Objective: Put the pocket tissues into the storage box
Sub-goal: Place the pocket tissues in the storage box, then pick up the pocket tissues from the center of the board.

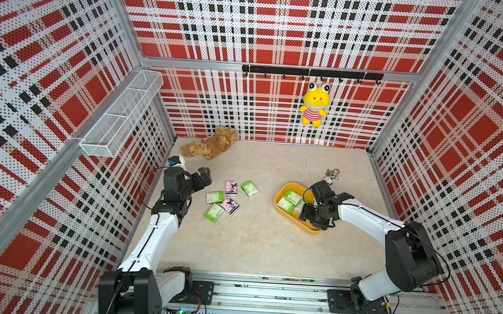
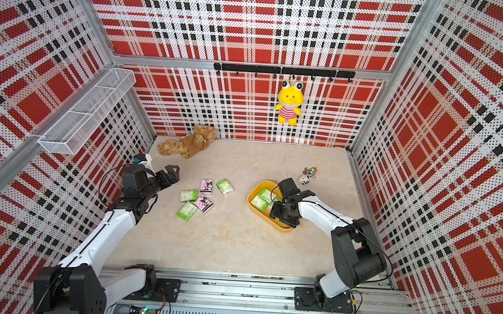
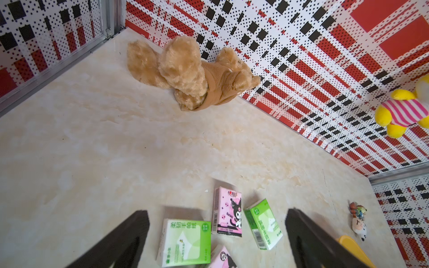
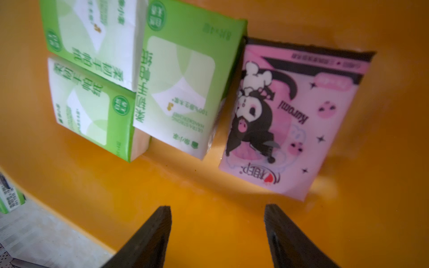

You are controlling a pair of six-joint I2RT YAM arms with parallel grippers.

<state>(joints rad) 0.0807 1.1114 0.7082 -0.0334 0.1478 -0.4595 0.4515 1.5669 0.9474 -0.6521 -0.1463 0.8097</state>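
Note:
The yellow-orange storage box (image 1: 290, 185) lies right of centre on the table. Three green-and-white pocket tissues (image 4: 176, 92) and a pink one (image 4: 290, 120) lie flat inside it. My right gripper (image 4: 218, 208) hangs just above the box floor (image 4: 209, 185), open, with nothing between its fingers; in a top view it (image 1: 308, 217) covers the box's near end. Several more pocket tissues (image 1: 214, 197) are scattered on the table left of centre, green and pink (image 3: 228, 208). My left gripper (image 3: 217, 211) hovers open beside and above this group, holding nothing.
A brown plush bear (image 1: 211, 144) lies at the back wall. A yellow frog plush (image 1: 314, 107) hangs from the black hook rail. A keychain trinket (image 1: 332, 174) lies just behind the box. A white wire mesh basket (image 1: 120, 115) hangs on the left wall.

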